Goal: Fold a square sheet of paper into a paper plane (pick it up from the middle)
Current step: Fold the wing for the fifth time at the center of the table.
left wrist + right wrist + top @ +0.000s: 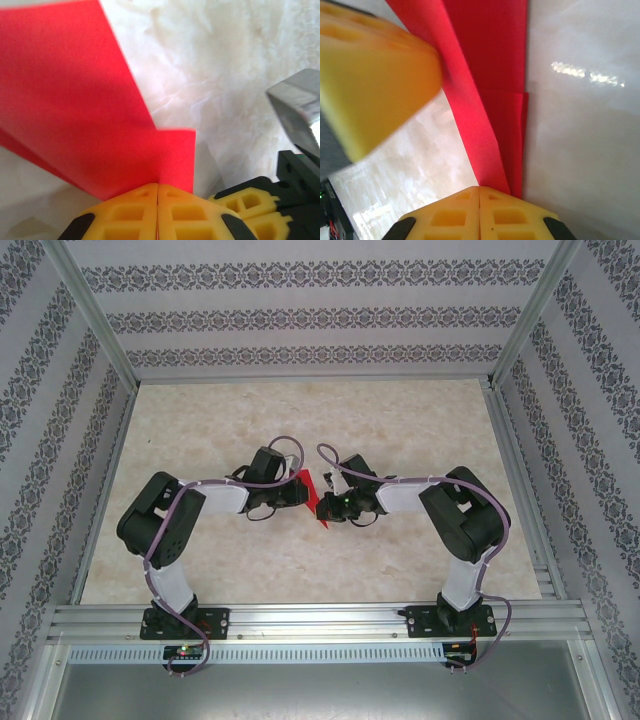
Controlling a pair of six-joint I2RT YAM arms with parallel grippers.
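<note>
Red paper, creased, is held over the table middle: left gripper starting to open at its left edge, right gripper pinched tight on its right.

Lab test cell, aluminium frame, patterned walls, marbled tabletop
</note>
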